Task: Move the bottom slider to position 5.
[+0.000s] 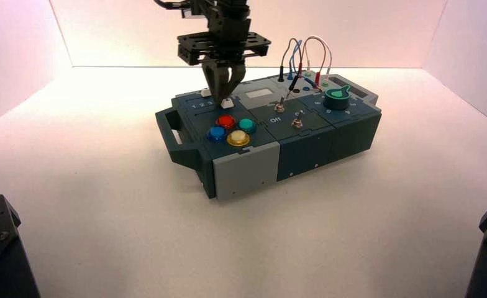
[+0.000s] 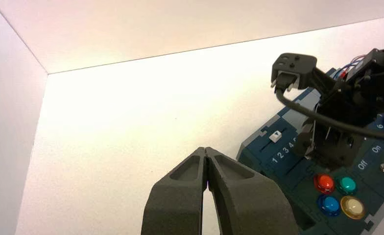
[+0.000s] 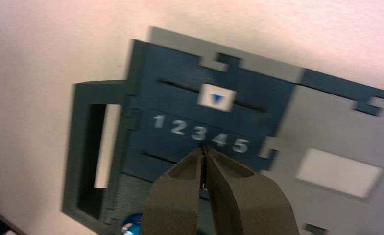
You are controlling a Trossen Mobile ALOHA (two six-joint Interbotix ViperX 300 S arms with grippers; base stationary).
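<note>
My right gripper (image 1: 223,97) reaches down from the far side onto the box's left end, fingers shut. In the right wrist view its tips (image 3: 203,148) sit on the lower slot, just under the digits 3 and 4. The bottom slider's white knob (image 1: 227,102) shows at the fingertips in the high view. In the right wrist view it is only a white sliver (image 3: 204,186) between the fingers. The digit 5 (image 3: 240,145) ends the row 1 2 3 4 5, just right of the tips. My left gripper (image 2: 205,149) is shut and empty, off the box's left side above the floor.
The other slider's white knob (image 3: 216,97) with a blue triangle sits in the slot beyond the digits. Red (image 1: 226,121), blue (image 1: 216,133), green (image 1: 247,125) and yellow (image 1: 238,138) buttons lie in front of the sliders. Two toggle switches (image 1: 279,107), a green knob (image 1: 337,97) and wires (image 1: 309,56) are to the right.
</note>
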